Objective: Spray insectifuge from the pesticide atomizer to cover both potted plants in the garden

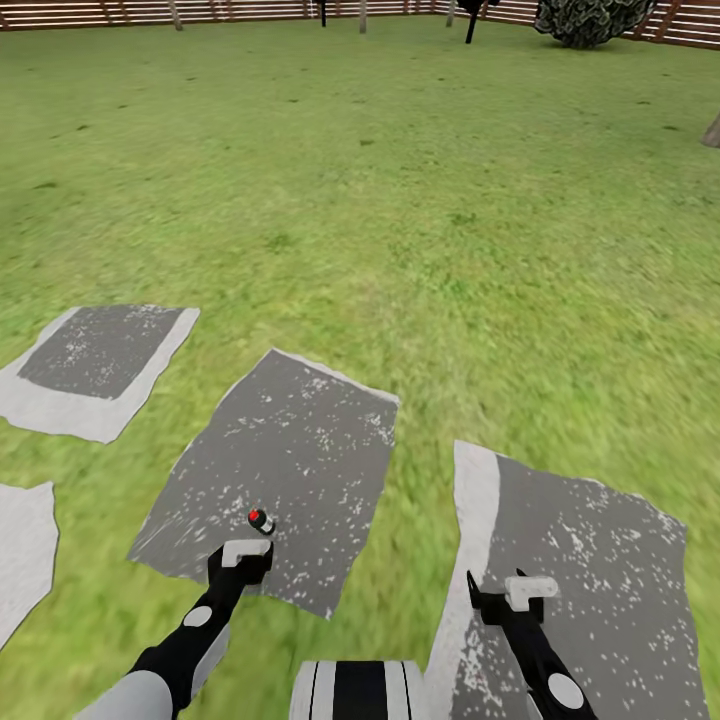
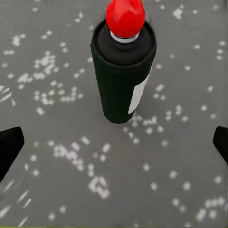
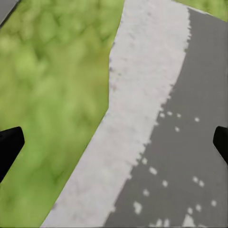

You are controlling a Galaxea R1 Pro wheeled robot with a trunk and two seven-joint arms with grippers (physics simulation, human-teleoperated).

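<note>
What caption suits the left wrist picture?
Open left hand hovering before the pesticide atomizer standing on a stepping stone.

Bright flat light, no cast shadows, soft blurry textures

A broad green lawn (image 1: 400, 200) stretches away to a brown slatted wooden fence (image 1: 200, 10) along the far edge. Grey speckled stepping stones (image 1: 290, 460) with pale borders lie in the near grass. A dark leafy bush (image 1: 590, 20) stands by the fence among thin trunks.
</note>
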